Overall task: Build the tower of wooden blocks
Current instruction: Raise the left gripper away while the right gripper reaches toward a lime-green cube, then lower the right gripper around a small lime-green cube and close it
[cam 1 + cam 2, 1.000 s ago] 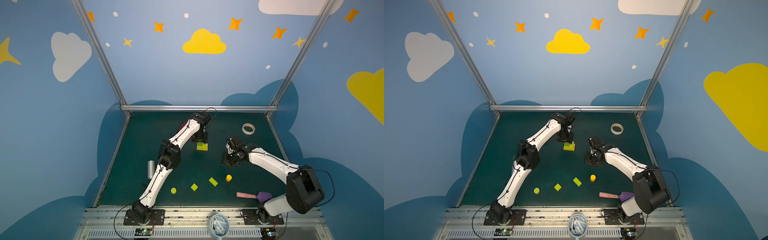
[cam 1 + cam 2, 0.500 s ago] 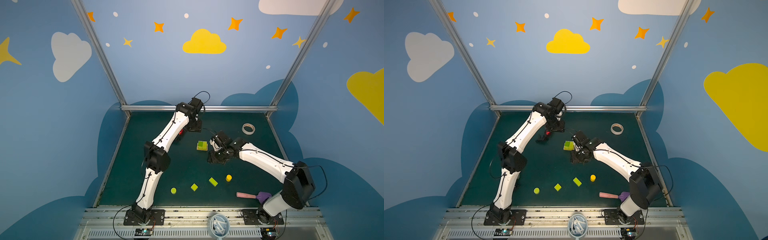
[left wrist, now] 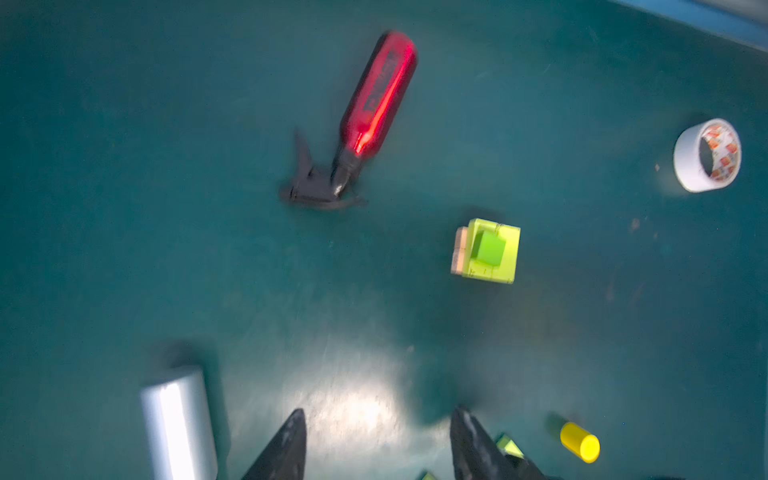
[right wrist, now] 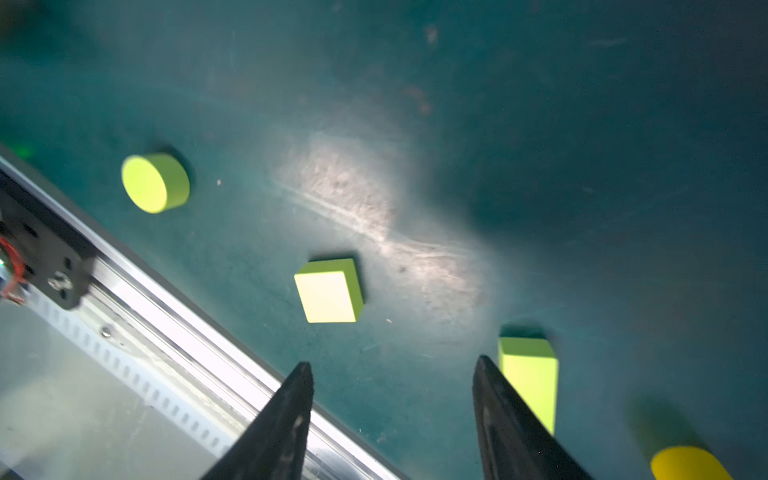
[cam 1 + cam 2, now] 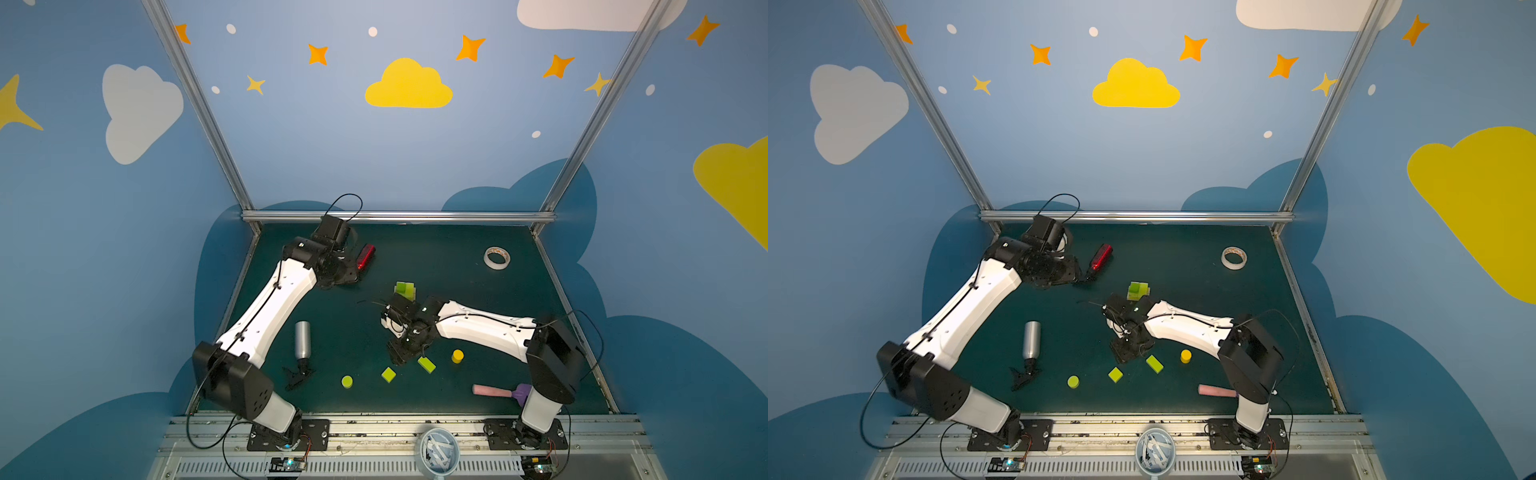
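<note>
Right gripper point(image 4: 393, 363) swings away from the small stepped lime-green and tan wood-block tower point(image 5: 405, 290) at mid-table, jaws now spread and empty beside the near lime-green wooden bar point(image 4: 530, 374), the lime-green square block left of it likely the next pick. Left gripper point(image 3: 378, 412), spread and empty, pulls back far left.

Yellow cylinder point(image 4: 690, 463) cut off by the right wrist view's edge. Green bar point(image 4: 534, 374) partly behind right gripper point(image 4: 394, 362). Silver bottle point(image 3: 178, 424) cropped, blurred.

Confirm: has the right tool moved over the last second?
Yes. In a top view the right tool moved from right of the tower to well in front of it, ending beside the loose lime bar.
</note>
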You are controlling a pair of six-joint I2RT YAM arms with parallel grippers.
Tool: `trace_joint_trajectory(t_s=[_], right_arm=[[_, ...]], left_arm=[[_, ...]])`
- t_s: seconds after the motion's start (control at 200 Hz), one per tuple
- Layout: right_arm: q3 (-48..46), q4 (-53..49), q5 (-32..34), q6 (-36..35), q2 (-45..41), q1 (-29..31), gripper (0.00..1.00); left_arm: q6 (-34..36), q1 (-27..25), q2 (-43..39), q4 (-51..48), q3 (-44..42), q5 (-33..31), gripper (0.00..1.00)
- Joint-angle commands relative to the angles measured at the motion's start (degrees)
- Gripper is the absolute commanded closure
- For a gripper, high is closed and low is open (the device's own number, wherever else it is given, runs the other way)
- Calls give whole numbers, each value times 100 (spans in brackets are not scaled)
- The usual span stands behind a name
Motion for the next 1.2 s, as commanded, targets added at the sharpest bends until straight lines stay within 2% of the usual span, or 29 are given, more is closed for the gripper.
trace_joint_trajectory(t_s=[0.0, 0.18, 0.421, 0.671, 1.197], right_arm=[[161, -167, 87, -241, 164, 172, 39], [292, -52, 39, -372, 435, 418, 39], [554, -212, 284, -535, 824, 684, 39], [650, -294, 516, -507, 1050, 746, 44], [552, -89, 439, -342, 1086, 786, 58]], left_arm=[[-314, 52, -651, 741, -628, -98, 43], [-428, 79, -1298, 684, -1073, -186, 43], [-535, 81, -1595, 684, -1443, -187, 43], [-564, 95, -1712, 675, -1527, -213, 43], [-551, 95, -1495, 736, -1492, -125, 43]])
